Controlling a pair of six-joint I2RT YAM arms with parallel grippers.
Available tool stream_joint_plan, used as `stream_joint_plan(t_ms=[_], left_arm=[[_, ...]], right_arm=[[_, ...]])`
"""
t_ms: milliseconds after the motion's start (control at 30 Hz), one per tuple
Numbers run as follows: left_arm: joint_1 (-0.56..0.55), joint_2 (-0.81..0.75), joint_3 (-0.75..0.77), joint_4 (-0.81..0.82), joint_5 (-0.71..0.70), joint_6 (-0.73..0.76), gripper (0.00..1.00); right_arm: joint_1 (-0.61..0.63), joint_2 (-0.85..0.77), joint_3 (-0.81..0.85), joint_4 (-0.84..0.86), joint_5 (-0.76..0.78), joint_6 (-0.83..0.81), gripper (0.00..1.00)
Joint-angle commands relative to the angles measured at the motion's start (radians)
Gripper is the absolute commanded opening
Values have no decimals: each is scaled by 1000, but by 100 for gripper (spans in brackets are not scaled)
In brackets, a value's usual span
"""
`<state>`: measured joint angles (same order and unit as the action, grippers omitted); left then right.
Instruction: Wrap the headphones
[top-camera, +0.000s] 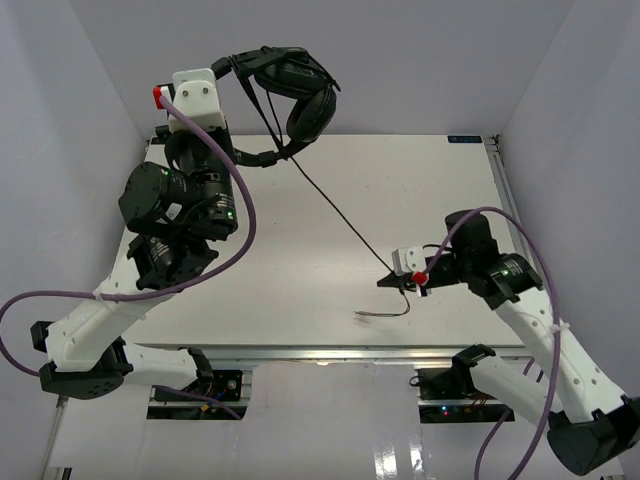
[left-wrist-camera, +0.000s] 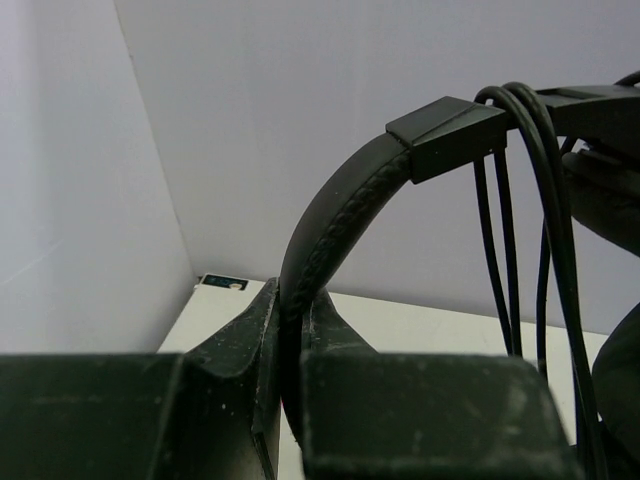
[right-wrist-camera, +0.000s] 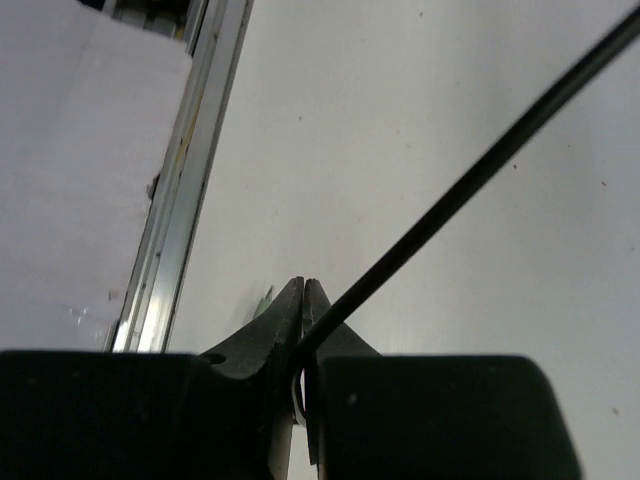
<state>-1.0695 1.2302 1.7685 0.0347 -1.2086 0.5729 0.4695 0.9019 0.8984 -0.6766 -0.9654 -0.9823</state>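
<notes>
The black headphones (top-camera: 300, 95) hang in the air above the table's far left. My left gripper (top-camera: 202, 109) is shut on their padded headband (left-wrist-camera: 335, 215), and several loops of thin black cable (left-wrist-camera: 520, 230) hang over the band next to a slider block. The cable (top-camera: 340, 220) runs taut down to my right gripper (top-camera: 392, 281), which is shut on it low over the table's front right. The cable (right-wrist-camera: 470, 180) leaves the shut fingers toward the upper left. Its loose end (top-camera: 385, 314) curls in the air just below the gripper.
The white table (top-camera: 400, 180) has a metal rail along its front edge (right-wrist-camera: 185, 200). A small dark label (top-camera: 466, 139) sits at the far right corner. Purple robot cables (top-camera: 245, 215) loop beside both arms. Pale walls enclose the table.
</notes>
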Motion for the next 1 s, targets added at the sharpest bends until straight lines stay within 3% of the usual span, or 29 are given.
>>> stream_joint_plan(t_ms=[0, 167, 267, 467, 533, 733, 967], left_arm=[[0, -37, -29, 240, -41, 155, 0], [7, 7, -47, 207, -47, 143, 0], [8, 54, -47, 63, -46, 17, 0], [46, 164, -24, -646, 116, -516, 0], [62, 192, -56, -733, 235, -666, 0], [68, 204, -253, -731, 617, -723, 0], [64, 144, -444, -659, 876, -711, 0]], right_arm=[[11, -96, 191, -371, 119, -291, 8], [12, -137, 363, -421, 188, -332, 8], [12, -124, 471, -399, 254, -317, 8], [12, -106, 636, -178, 382, -231, 8], [12, -95, 656, -118, 419, -213, 8], [11, -63, 621, 69, 494, -173, 8], [12, -8, 528, 227, 564, -110, 8]])
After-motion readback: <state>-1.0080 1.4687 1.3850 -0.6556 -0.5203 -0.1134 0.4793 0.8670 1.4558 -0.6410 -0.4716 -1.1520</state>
